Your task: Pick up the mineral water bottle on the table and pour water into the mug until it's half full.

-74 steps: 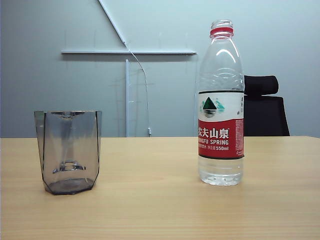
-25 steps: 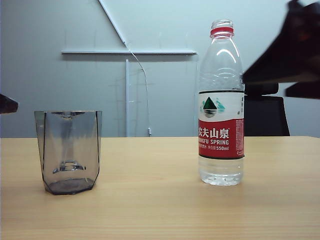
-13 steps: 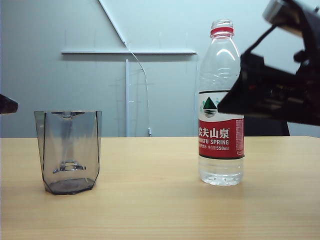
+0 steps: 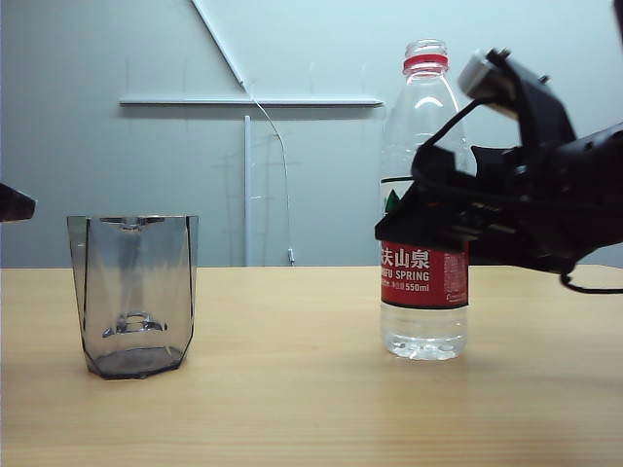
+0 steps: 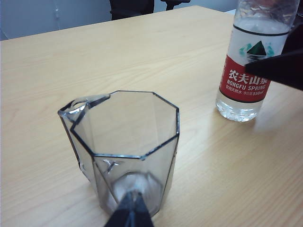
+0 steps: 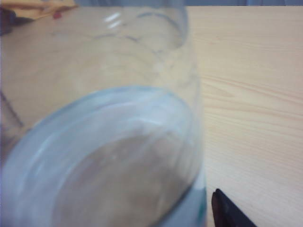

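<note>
The mineral water bottle (image 4: pixel 421 117) stands upright on the table (image 4: pixel 292 389), right of the middle, with clear water in it. My right gripper (image 4: pixel 428 233) is open and level at the red-and-white label, with the bottle between its jaws. In the right wrist view the bottle (image 6: pixel 104 132) fills the picture and only one dark finger (image 6: pixel 229 213) shows beside it. The mug (image 4: pixel 133 297) stands at the left and looks empty. My left gripper (image 5: pixel 131 205) is shut on nothing, close beside the mug (image 5: pixel 125 142). Only its tip (image 4: pixel 14 204) shows in the exterior view.
A black office chair (image 5: pixel 132 6) stands beyond the table's far edge. A grey wall with a white rail (image 4: pixel 248 101) is behind. Bare wood lies between mug and bottle (image 5: pixel 246 71).
My right arm has swung down from the upper right, and its open gripper now brackets the bottle at the label. The bottle has shifted slightly left. The left gripper has moved into view at the left edge.
</note>
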Available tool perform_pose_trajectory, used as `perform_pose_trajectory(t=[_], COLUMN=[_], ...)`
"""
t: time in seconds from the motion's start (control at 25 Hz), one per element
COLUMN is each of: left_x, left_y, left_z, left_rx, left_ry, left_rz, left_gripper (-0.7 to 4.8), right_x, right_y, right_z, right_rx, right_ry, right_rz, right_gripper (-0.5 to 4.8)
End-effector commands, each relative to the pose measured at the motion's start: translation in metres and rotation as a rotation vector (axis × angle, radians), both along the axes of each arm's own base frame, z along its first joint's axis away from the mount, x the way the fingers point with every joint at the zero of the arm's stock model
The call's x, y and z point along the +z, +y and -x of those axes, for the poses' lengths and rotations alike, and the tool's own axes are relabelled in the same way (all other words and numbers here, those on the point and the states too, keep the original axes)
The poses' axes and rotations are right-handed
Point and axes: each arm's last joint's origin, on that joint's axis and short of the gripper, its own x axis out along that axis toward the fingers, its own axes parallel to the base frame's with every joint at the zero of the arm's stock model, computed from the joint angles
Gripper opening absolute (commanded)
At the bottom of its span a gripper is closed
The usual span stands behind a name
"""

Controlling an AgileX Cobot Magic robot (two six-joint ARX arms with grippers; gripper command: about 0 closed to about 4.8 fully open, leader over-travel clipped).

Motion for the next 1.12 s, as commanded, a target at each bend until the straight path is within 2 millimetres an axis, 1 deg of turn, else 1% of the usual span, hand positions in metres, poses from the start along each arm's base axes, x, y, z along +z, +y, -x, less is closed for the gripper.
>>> perform_pose_trajectory(t=[0.04, 0.2, 0.28, 0.32, 0.36, 0.4, 0.44, 0.52, 0.68, 0.72, 0.76, 0.84, 0.88, 0.96, 1.04, 1.12], left_x=[0.002, 0.002, 0.002, 0.002, 0.002, 0.002, 0.002, 0.004, 0.006, 0.006, 0.006, 0.006, 0.006, 0.006, 0.006, 0.006], left_y=[0.000, 0.000, 0.000, 0.000, 0.000, 0.000, 0.000, 0.001, 0.003, 0.004, 0.004, 0.008, 0.011, 0.013, 0.015, 0.016], left_z=[0.000, 0.000, 0.000, 0.000, 0.000, 0.000, 0.000, 0.001, 0.002, 0.001, 0.000, -0.003, -0.004, -0.006, -0.007, -0.007], left_rx=[0.004, 0.004, 0.004, 0.004, 0.004, 0.004, 0.003, 0.004, 0.013, 0.023, 0.032, 0.084, 0.113, 0.146, 0.168, 0.179], left_ry=[-0.007, -0.007, -0.007, -0.007, -0.008, -0.010, -0.014, -0.035, -0.054, -0.054, -0.053, -0.055, -0.056, -0.057, -0.057, -0.057], left_rz=[0.009, 0.010, 0.010, 0.010, 0.010, 0.012, 0.016, 0.033, 0.048, 0.049, 0.048, 0.046, 0.045, 0.045, 0.044, 0.044], left_gripper=[-0.02, -0.02, -0.02, -0.02, -0.02, -0.02, -0.02, -0.02, -0.02, -0.02, -0.02, -0.02, -0.02, -0.02, -0.02, -0.02], right_x=[0.003, 0.004, 0.004, 0.004, 0.004, 0.004, 0.004, 0.004, 0.014, 0.022, 0.026, 0.040, 0.049, 0.062, 0.075, 0.081], right_y=[0.005, 0.006, 0.006, 0.006, 0.006, 0.006, 0.006, 0.006, 0.007, 0.012, 0.016, 0.031, 0.043, 0.061, 0.078, 0.088], right_z=[-0.006, -0.009, -0.009, -0.009, -0.009, -0.009, -0.009, -0.009, -0.009, -0.010, -0.011, -0.015, -0.019, -0.024, -0.030, -0.038], right_rx=[0.004, 0.000, 0.000, 0.000, 0.001, 0.000, 0.000, 0.000, 0.021, 0.043, 0.058, 0.118, 0.167, 0.235, 0.262, 0.248], right_ry=[-0.027, -0.035, -0.037, -0.036, -0.036, -0.037, -0.037, -0.040, -0.172, -0.218, -0.233, -0.242, -0.253, -0.278, -0.329, -0.382], right_rz=[-0.014, -0.018, -0.020, -0.019, -0.020, -0.020, -0.020, -0.021, 0.011, 0.049, 0.078, 0.203, 0.296, 0.426, 0.575, 0.686], right_gripper=[4.79, 4.79, 4.14, 3.62, 3.41, 3.05, 2.95, 2.96, 2.95, 2.95, 2.95, 2.95, 2.95, 2.95, 2.95, 2.95])
